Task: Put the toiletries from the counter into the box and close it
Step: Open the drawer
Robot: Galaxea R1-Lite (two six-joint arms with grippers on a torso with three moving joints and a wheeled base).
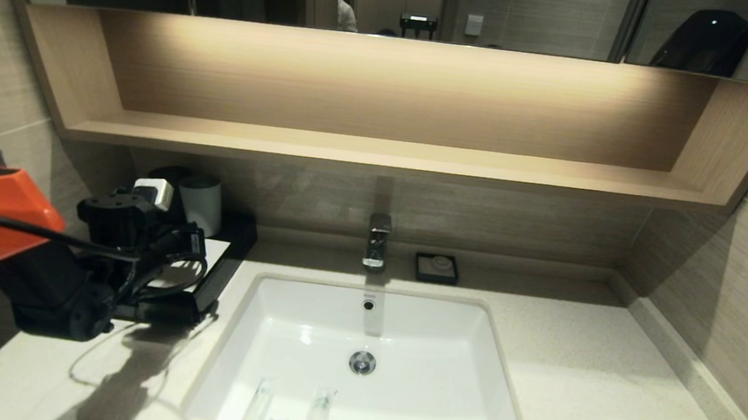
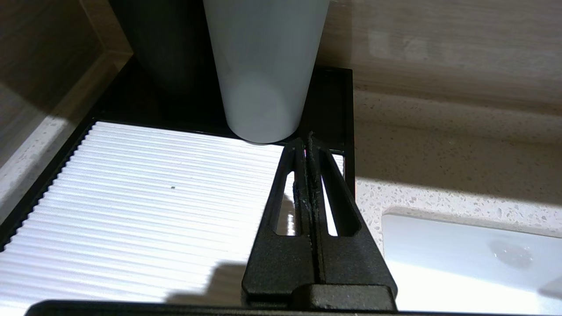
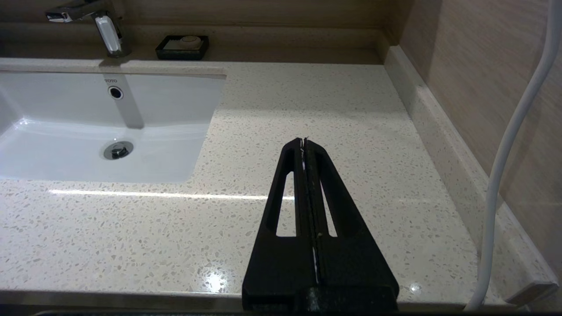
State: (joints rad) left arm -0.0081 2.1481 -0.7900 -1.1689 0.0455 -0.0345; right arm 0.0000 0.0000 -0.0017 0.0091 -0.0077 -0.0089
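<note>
Two toiletries, slim clear-wrapped sticks, lie side by side at the near edge of the sink: one plain (image 1: 255,410) and one with a green mark (image 1: 317,414). The box (image 1: 222,271), black with a ribbed white top panel (image 2: 145,193), sits on the counter (image 1: 603,397) at the back left. My left gripper (image 2: 309,141) hovers over the right end of that panel, just in front of the cup. It is shut with nothing between its fingers. My right gripper (image 3: 304,142) is shut and empty above bare counter right of the sink; it is out of the head view.
A light grey cup (image 2: 263,66) stands on the back of the box beside a dark cup (image 1: 167,180). The white sink (image 1: 456,355) fills the middle, with a chrome faucet (image 1: 378,241) and a small black soap dish (image 1: 436,268) behind it. A wall runs along the right.
</note>
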